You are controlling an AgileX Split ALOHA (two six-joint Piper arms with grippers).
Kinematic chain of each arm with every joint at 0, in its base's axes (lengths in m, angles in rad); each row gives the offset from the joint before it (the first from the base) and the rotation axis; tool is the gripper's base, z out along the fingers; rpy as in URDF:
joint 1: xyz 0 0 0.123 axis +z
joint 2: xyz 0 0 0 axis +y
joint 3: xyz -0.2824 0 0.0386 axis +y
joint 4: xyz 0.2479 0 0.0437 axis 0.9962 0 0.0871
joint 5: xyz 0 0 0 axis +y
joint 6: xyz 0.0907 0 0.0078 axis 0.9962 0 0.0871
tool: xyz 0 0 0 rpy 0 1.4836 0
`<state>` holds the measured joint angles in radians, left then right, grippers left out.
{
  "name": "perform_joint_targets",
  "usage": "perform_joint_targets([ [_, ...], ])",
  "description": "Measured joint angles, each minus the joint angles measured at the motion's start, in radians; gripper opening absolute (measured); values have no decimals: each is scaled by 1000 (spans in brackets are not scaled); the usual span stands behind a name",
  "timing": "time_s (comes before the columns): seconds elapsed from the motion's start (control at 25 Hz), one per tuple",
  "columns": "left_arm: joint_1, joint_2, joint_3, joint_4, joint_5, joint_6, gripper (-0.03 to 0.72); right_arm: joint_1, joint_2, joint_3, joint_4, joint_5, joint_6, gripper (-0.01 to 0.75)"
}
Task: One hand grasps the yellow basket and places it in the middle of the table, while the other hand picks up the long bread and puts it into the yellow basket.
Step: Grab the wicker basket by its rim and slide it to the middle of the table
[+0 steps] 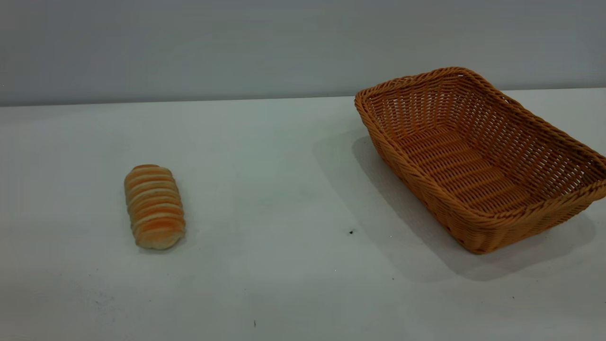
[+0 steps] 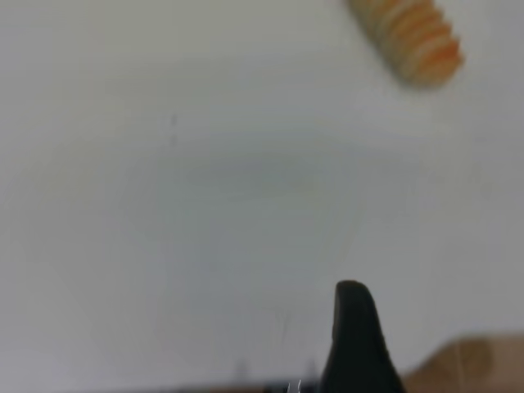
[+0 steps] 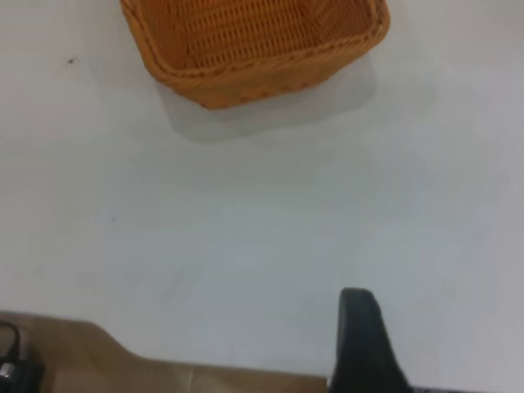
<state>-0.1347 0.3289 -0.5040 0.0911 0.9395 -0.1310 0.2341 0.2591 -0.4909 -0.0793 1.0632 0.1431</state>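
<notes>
The long bread (image 1: 154,207) lies on the left part of the white table (image 1: 284,189), its length running front to back. The yellow basket (image 1: 521,137) stands empty on the right part, turned at an angle. Neither gripper shows in the exterior view. My left gripper (image 2: 354,344) shows only as a black part high above bare table, far from the bread (image 2: 409,37). My right gripper (image 3: 360,344) shows likewise near the table's edge, well short of the basket (image 3: 270,78). Neither holds anything that I can see.
A grey wall (image 1: 236,47) rises behind the table. The table's near edge, with brown floor (image 3: 98,356) beyond it, lies close to both grippers; the floor also shows in the left wrist view (image 2: 467,364). A wide bare stretch of table separates bread and basket.
</notes>
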Motion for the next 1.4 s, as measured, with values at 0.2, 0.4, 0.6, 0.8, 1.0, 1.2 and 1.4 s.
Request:
perform_joint_targets([
  [0.2,0,171,0,-1,-201,-38,551,0,225,-3,62,-224,54,521],
  [0.4,0,346,0,-17,-332,-46,551,0,475,-3,136,-384,86,521],
  [0.6,0,456,0,-19,-419,-45,551,0,708,-3,226,-562,113,521],
  [0.8,0,498,-1,-19,-466,-44,551,-7,906,-5,320,-714,123,521],
  [1.0,0,505,-7,-36,-469,-44,551,-36,1098,-18,450,-815,125,521],
  [1.2,0,505,-11,-42,-468,-44,551,-39,1251,-85,536,-826,125,521],
  [1.4,0,505,-11,-42,-467,-44,551,-42,1335,-141,561,-833,109,521],
])
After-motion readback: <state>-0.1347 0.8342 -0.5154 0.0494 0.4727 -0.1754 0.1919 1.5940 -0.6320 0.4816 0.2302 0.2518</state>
